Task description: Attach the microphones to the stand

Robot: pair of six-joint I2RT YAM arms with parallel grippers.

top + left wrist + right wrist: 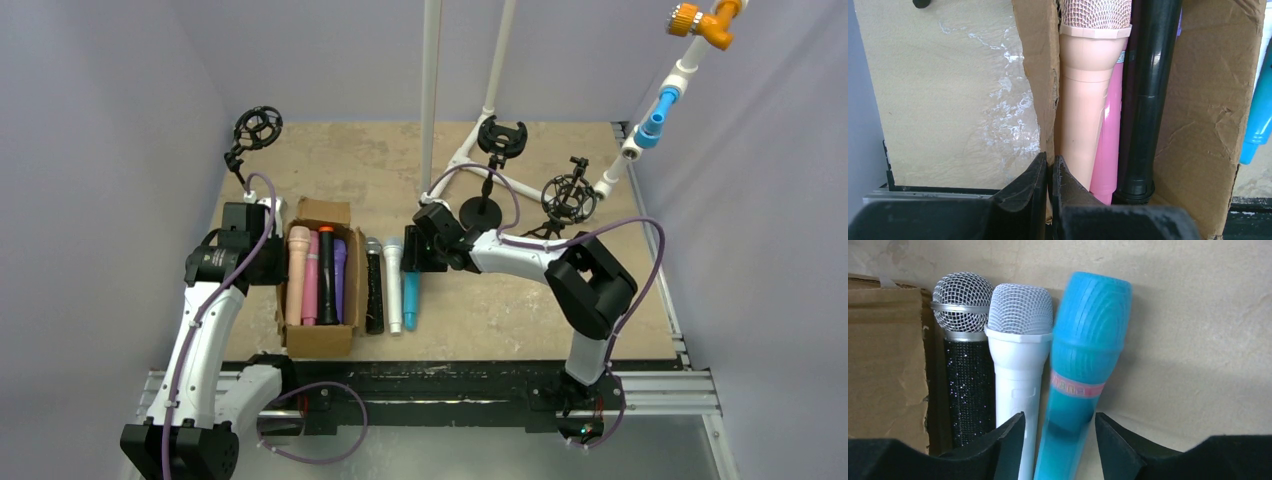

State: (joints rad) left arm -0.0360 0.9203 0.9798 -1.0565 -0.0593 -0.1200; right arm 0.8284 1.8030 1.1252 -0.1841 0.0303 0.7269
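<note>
Left arm: the left gripper (1049, 167) sits at the left side of the cardboard box (1198, 100). Its jaws are all but closed, and as far as I can make out they pinch the box's left wall.
Right arm: the right gripper (1059, 420) is down low over the row of microphones beside the box. Its jaws are spread wide, with a finger on either side of the blue microphone (1083, 355), and it grips nothing.
In the box: the peach microphone (1083, 100), pink microphone (1108, 155), black microphone (1148, 100) and purple microphone (340, 275) lie side by side, with their heads toward the far wall.
Beside the box: the glitter microphone (968, 390), white microphone (1018, 365) and the blue one lie flat on the table (560, 300). They are packed close together just right of the box.
Far side: the round-based stand (487, 208) stands upright behind the right gripper.
Mounts: one shock mount (568, 195) is by the white pipe frame (470, 150). The other shock mount (258, 127) is at the far left corner, well apart from the microphones.
</note>
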